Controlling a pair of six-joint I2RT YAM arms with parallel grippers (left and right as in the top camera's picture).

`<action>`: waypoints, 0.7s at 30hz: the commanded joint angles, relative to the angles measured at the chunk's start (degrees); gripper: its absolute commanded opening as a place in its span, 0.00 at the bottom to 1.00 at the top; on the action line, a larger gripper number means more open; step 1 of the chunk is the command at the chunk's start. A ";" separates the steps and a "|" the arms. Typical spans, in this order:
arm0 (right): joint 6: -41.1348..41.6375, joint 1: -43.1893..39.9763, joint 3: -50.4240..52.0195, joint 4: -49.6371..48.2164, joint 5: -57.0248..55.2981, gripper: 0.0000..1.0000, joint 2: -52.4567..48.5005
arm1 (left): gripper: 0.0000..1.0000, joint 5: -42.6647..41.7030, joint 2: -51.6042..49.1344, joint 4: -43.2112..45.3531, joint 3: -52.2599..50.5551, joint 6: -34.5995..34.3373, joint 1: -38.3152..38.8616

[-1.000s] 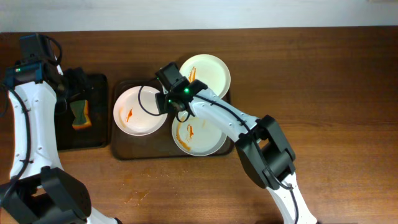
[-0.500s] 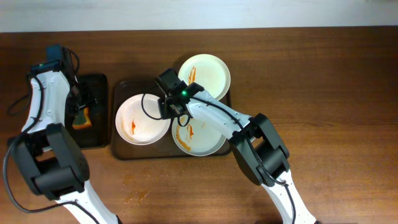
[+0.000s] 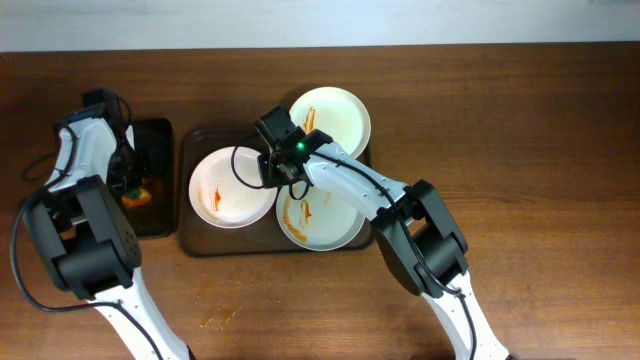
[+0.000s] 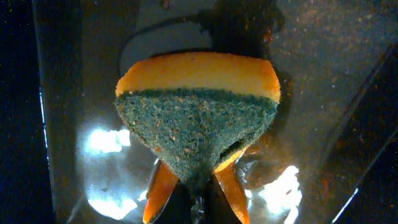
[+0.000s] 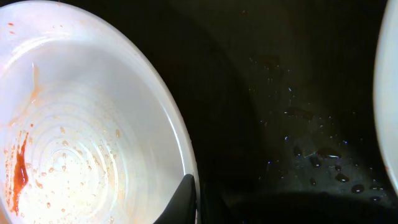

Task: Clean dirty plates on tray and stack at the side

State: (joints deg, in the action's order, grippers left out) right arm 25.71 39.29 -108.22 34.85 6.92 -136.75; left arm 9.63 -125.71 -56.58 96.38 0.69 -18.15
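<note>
Three plates lie on the dark tray point(image 3: 200, 245). The left plate point(image 3: 225, 190) and the front plate point(image 3: 322, 218) carry red smears; the back plate point(image 3: 338, 115) has an orange-red streak near its left rim. My right gripper point(image 3: 272, 172) is shut on the left plate's right rim; in the right wrist view one dark finger point(image 5: 185, 199) lies inside the smeared plate point(image 5: 81, 124). Over the small black tray point(image 3: 155, 215) at the left, my left gripper point(image 3: 133, 185) is shut on the orange-and-green sponge point(image 4: 196, 124), whose near end is squeezed between dark fingers point(image 4: 163, 186).
Brown wooden table point(image 3: 520, 150) stretches to the right of the tray. The tray floor point(image 5: 292, 124) beside the held plate is wet with droplets. Another plate's rim point(image 5: 392, 93) shows at the right edge of the right wrist view.
My left arm swung in over the small tray and its jaws closed on the sponge. The right gripper closed on the left plate's rim, and the plate shifted slightly right and forward.
</note>
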 commanded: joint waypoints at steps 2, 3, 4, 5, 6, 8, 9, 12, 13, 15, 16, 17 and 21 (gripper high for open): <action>-0.37 -0.44 -0.96 0.07 -1.16 0.04 -0.48 | 0.01 -5.99 1.46 -7.78 9.70 0.63 0.35; -0.37 -0.48 -1.68 0.31 -1.11 0.04 -0.44 | 0.01 -8.90 3.02 -10.71 12.96 0.66 0.42; -0.37 -0.87 -2.54 0.28 0.42 0.04 -0.44 | 0.01 -12.02 4.68 -13.29 14.47 0.66 0.63; -0.37 -1.25 -2.71 0.11 1.42 0.04 -0.44 | 0.01 -14.10 5.33 -14.67 14.47 0.66 1.03; -0.35 -2.12 -2.71 -0.15 2.14 0.04 -0.46 | 0.01 -17.09 5.46 -16.44 14.47 0.68 2.01; -0.11 -3.63 -2.69 -0.42 4.28 0.04 -0.46 | 0.01 -20.90 5.46 -18.69 14.05 0.57 6.73; 0.17 -3.69 -2.69 -0.79 4.70 0.04 -0.46 | 0.01 -20.83 5.46 -17.62 12.98 -1.22 10.64; 0.31 -3.69 -2.69 -1.01 4.72 0.04 -0.46 | 0.01 -18.69 5.42 -9.57 6.19 -6.86 18.64; 0.31 -3.69 -2.69 -1.01 4.92 0.04 -0.46 | 0.01 -17.07 5.42 -6.69 3.43 -9.22 20.02; 0.31 -3.69 -2.69 -1.01 4.96 0.04 -0.46 | 0.01 -9.20 5.40 3.04 -7.26 -17.14 22.62; 0.31 -3.69 -2.69 -1.03 4.94 0.04 -0.46 | 0.01 -5.09 5.40 3.41 -11.21 -20.50 22.60; 0.31 -3.69 -2.69 -1.03 4.94 0.04 -0.46 | 0.01 -4.57 5.40 1.55 -11.23 -20.65 22.62; 0.31 -3.69 -2.69 -1.01 4.94 0.04 -0.46 | 0.01 8.11 5.42 -2.10 -11.23 -27.93 22.80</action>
State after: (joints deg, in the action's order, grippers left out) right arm 25.56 35.99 -109.40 34.22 12.80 -137.16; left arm 7.18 -119.96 -58.54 86.74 -21.02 4.82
